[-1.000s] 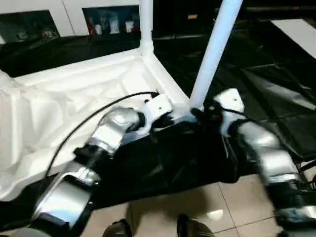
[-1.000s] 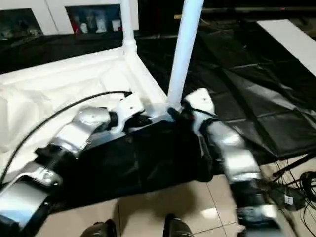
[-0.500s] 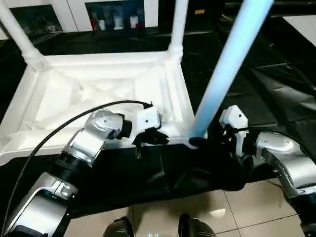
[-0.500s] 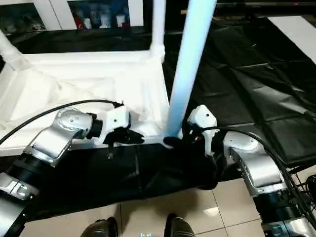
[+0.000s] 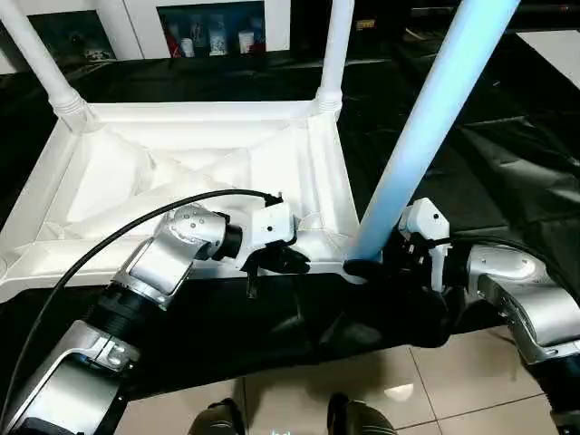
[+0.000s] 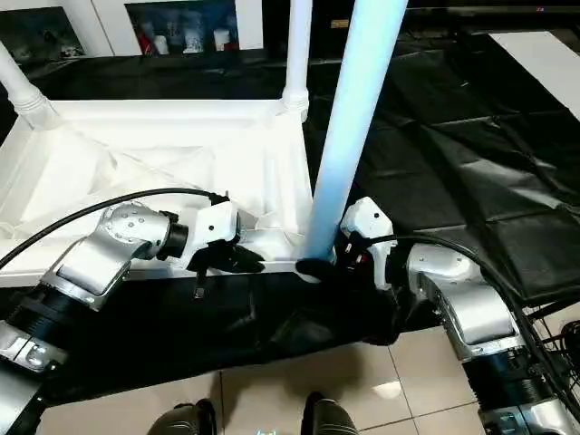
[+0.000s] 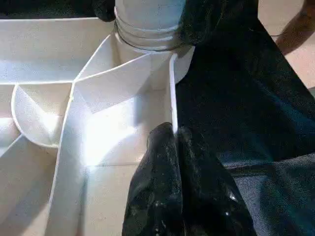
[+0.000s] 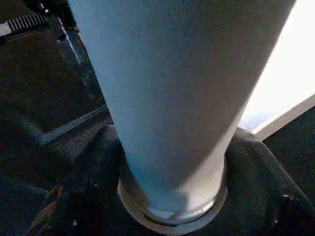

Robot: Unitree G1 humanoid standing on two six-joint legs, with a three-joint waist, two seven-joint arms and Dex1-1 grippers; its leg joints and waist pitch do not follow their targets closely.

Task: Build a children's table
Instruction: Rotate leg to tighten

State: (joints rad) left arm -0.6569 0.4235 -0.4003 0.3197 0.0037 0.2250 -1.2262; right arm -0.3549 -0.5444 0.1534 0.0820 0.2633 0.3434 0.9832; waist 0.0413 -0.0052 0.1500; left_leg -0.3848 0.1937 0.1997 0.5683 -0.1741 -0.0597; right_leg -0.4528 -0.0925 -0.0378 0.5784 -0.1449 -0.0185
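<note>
Gripping the near leg (image 5: pixel 426 127) at its socket with our right gripper (image 5: pixel 367 265), we pinch the tabletop (image 5: pixel 181 172) rim with our left gripper (image 7: pixel 174 132), seemingly without readable markings.

the scene is seen from the head, forward and down over both forearms, by two eye views set slightly apart, and the upturned table top (image 5: pixel 181 163) is shared by them. the top's rim is viewed at very close range along the left gripper (image 7: pixel 172 142). the near leg (image 8: pixel 172 98) is viewed nearer still from the right wrist, at its socket.
</note>
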